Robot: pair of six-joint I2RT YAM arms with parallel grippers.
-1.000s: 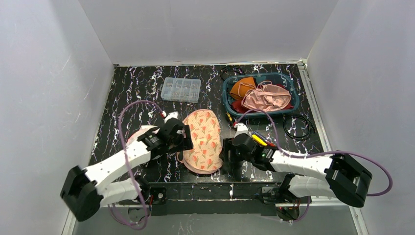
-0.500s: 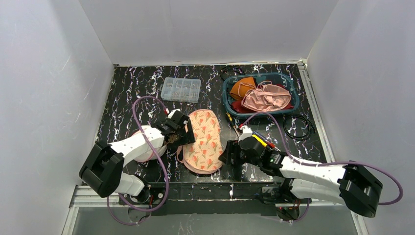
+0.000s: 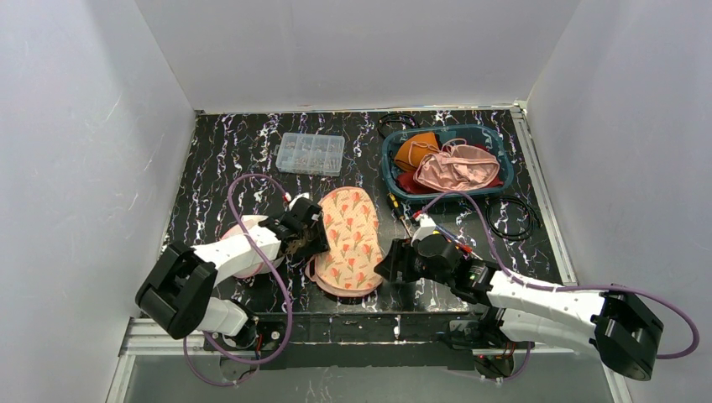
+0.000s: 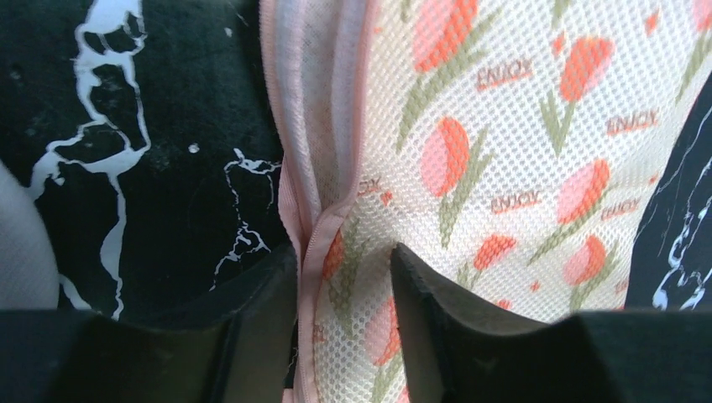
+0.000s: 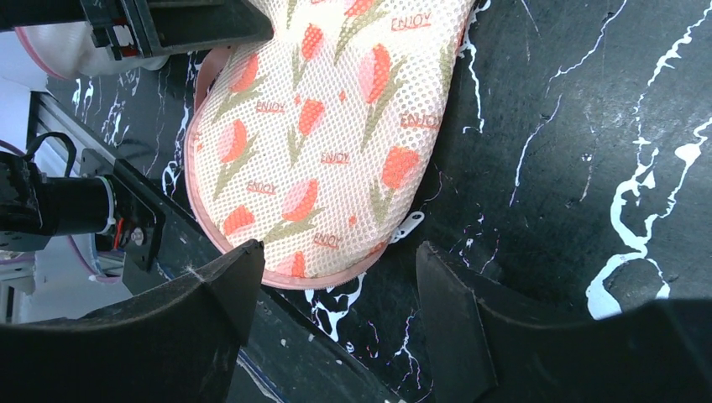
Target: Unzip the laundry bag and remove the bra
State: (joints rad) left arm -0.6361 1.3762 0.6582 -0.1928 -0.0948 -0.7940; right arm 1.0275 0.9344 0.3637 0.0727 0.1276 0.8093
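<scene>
The laundry bag (image 3: 351,239) is a floral mesh pouch with pink zip trim, lying flat at the table's near middle. My left gripper (image 3: 309,241) is at its left edge. In the left wrist view the bag's mesh (image 4: 504,126) fills the frame, and the left gripper (image 4: 344,260) is closing on the puckered zip seam. My right gripper (image 3: 389,267) is open at the bag's near right end. In the right wrist view the right gripper (image 5: 340,260) straddles bare table just below the bag (image 5: 336,126), next to a white zip pull (image 5: 409,225). The bra in the bag is hidden.
A teal basket (image 3: 388,159) at the back right holds orange and pink garments. A clear plastic box (image 3: 311,153) sits at the back middle. A black cable ring (image 3: 509,217) and small tools (image 3: 445,238) lie to the right. A pale pink rounded item (image 3: 241,259) lies under the left arm.
The left arm has folded in closer to its base, its gripper staying at the bag's left edge. The right gripper has crept a little nearer the bag's near end.
</scene>
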